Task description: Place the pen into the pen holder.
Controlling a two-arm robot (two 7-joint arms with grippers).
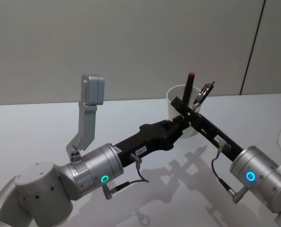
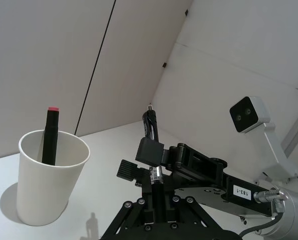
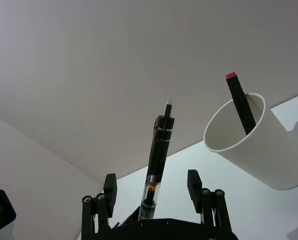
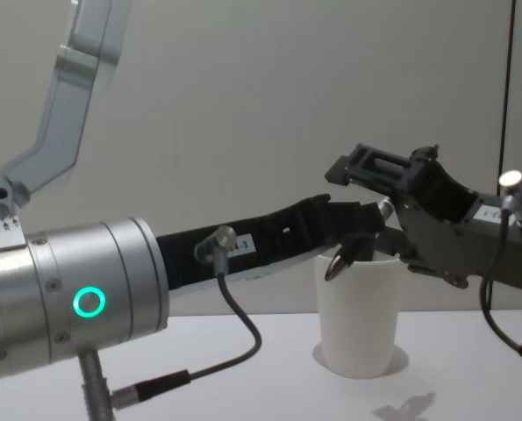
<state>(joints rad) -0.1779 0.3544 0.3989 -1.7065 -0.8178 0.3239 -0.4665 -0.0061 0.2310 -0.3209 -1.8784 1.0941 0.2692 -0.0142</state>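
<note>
Pen holder [image 1: 177, 92] stands upright on the white table [image 1: 36, 123], toward the far middle of the head view. A black marker [image 2: 50, 137] with a red cap sits in it, leaning on the inner wall, cap above the rim. Both arms reach forward and cross just in front of the holder — the left arm passes under the right. Left gripper [image 2: 157, 200]: clenched on the pen [image 2: 151, 127]; in the left wrist view its two fingers sit tight against the lower barrel and the pen rises straight out past them. Right gripper [image 3: 151, 177]: released — in the right wrist view its fingers stand apart on either side of the barrel, with a clear gap on each side. Pen location: in the air, outside the holder, just beside the rim on the robot's right in the head view, tilted, its upper end higher than the rim. Chest view: both grippers meet above the holder's mouth; contact with the pen cannot be made out there.
</note>
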